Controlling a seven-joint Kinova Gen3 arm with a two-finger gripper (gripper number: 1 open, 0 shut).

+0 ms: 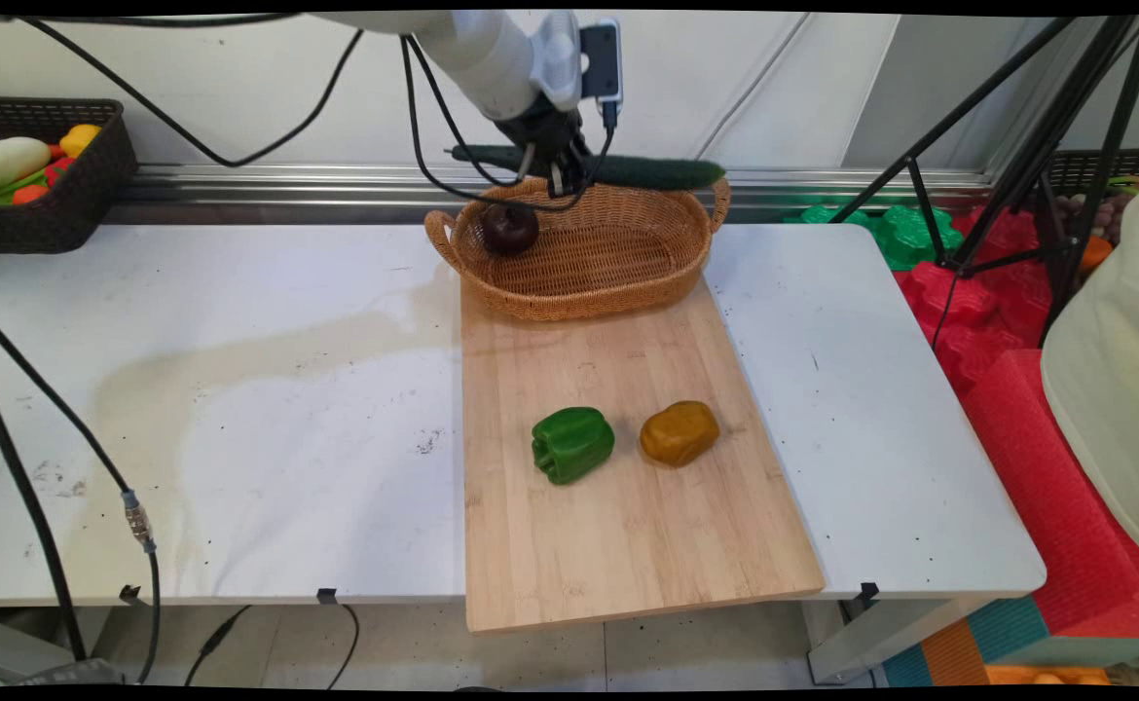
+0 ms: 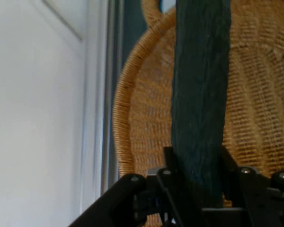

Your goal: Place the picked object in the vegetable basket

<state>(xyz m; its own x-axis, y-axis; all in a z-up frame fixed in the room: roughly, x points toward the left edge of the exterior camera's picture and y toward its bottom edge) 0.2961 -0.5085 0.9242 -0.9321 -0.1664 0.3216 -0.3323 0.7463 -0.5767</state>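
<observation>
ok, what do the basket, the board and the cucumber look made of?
Basket: woven wicker or rattan, matte tan; the coiled weave shows clearly in the hand view. Board: light wood, possibly bamboo, with visible strip grain and a smooth finish. Cucumber, held in the gripper: dark green, bumpy skin; real or plastic, can't tell.

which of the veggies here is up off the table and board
The long dark green cucumber: the black claw is shut on it above the woven wicker basket, while the green bell pepper and yellow-brown pepper lie on the wooden board.

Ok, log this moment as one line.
gripper: shut on cucumber | cucumber: level above wicker basket | in basket: dark onion | on cutting board: green pepper, yellow pepper
</observation>
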